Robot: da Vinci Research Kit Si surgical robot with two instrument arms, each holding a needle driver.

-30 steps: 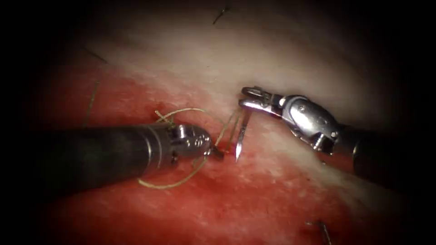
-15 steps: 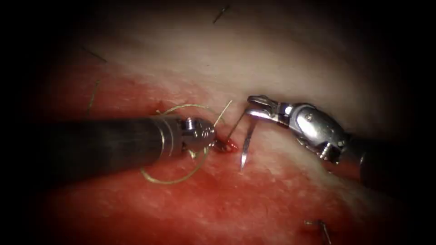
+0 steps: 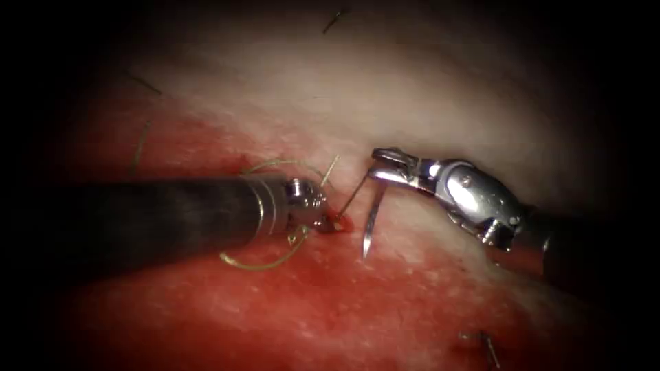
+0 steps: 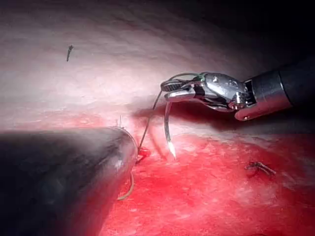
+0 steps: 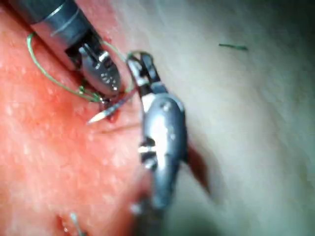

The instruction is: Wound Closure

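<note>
Needle (image 3: 370, 223) hangs free of the tissue (image 3: 385, 89), gripped near its tail by the right claw (image 3: 385, 165), while the left claw (image 3: 328, 218) pinches tissue beside looped thread (image 3: 258, 263).

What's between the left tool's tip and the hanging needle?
A taut strand of thread crosses between the left tool and the needle in the endoscope view.

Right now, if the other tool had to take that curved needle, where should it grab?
Probably mid-curve, coming from the left. The right tool already grips the needle near its thread end, and the sharp tip hangs free above the tissue, so the bare middle is safest for the left tool.
</note>
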